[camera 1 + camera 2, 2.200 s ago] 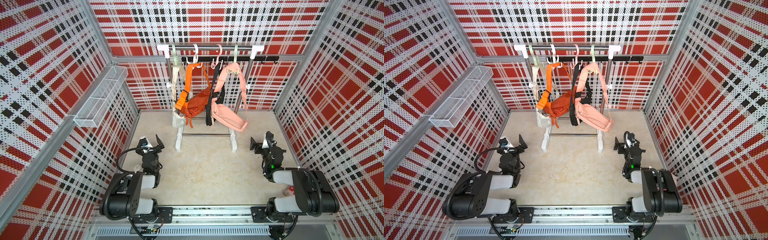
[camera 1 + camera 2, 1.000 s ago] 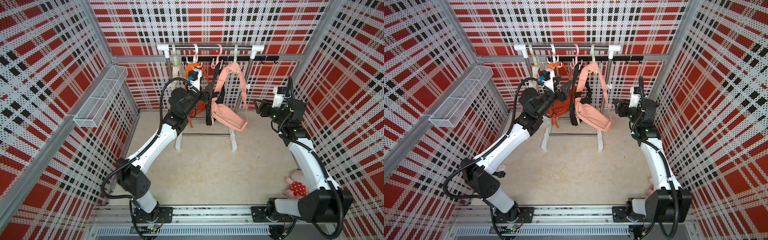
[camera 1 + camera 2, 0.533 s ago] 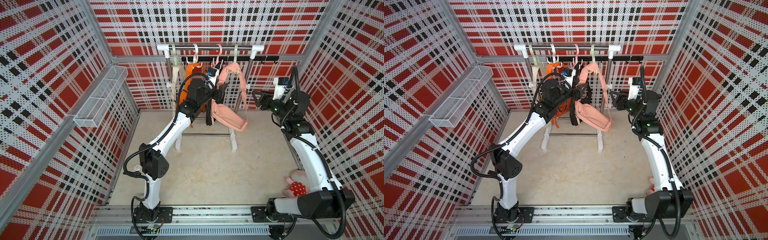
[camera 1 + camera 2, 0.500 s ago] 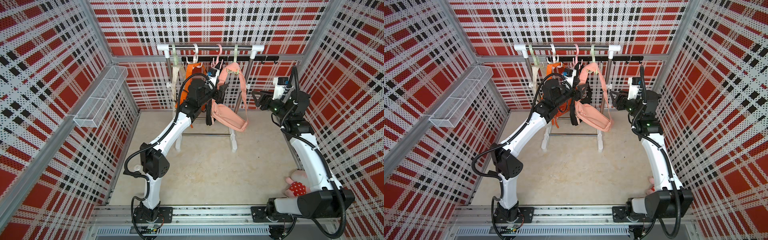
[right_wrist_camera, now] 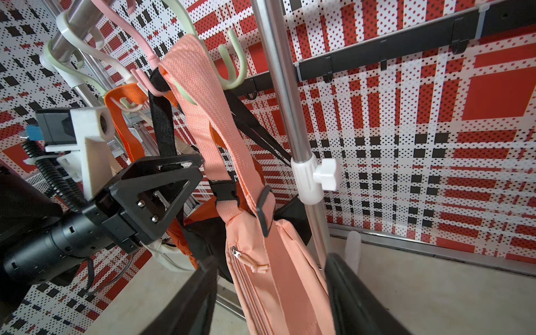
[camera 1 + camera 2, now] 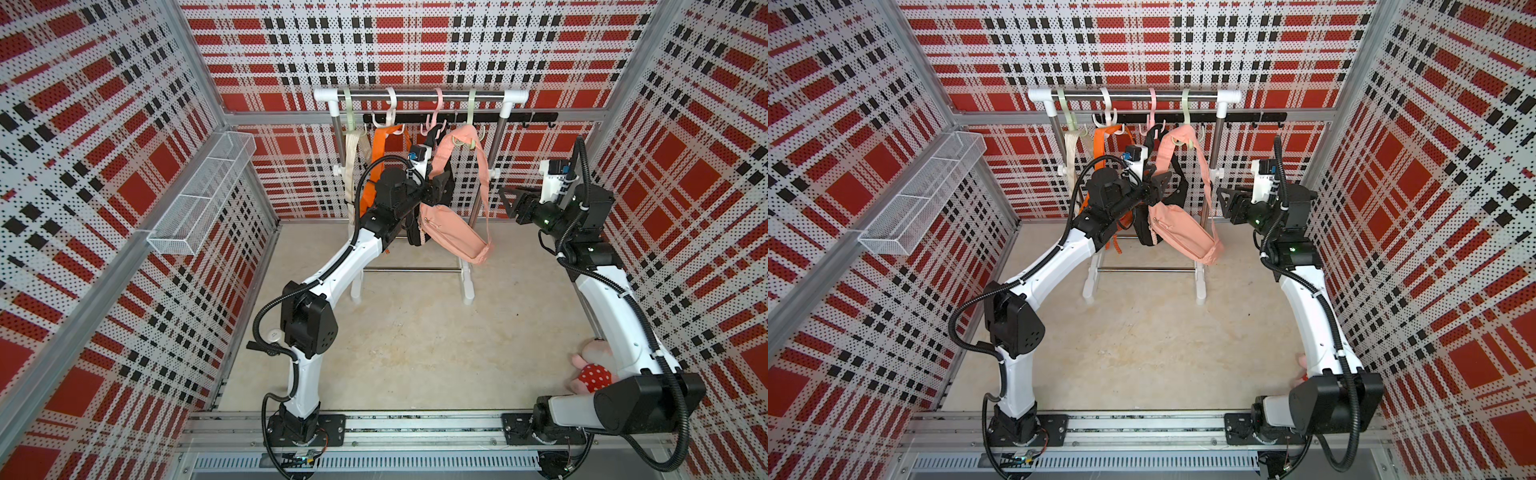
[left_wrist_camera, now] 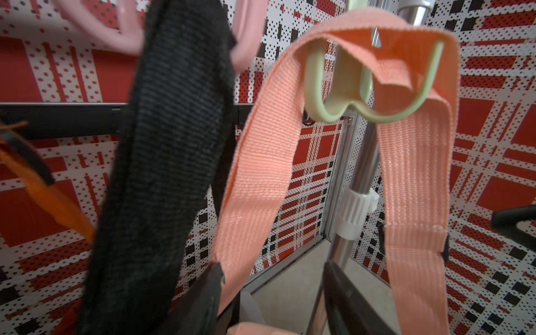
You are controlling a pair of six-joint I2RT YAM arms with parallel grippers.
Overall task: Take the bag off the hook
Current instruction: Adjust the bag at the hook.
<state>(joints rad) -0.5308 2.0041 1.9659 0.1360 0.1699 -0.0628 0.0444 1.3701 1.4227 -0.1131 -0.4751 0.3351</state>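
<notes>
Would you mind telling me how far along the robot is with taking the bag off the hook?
Done: both arms are up at the rack; nothing is unhooked. In hand: the left gripper is open, the strap of the pink bag between its fingers, below the pale green hook. The right gripper is open, apart from the bag. Left: grip the strap, lift it over the hook, carry the bag clear.

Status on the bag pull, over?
Left tool open, strap of salmon-pink fabric bag between jaws, unclamped. Right tool open, empty, standing off. Strap looped over pale green plastic hook. Black webbing strap crowds alongside.
</notes>
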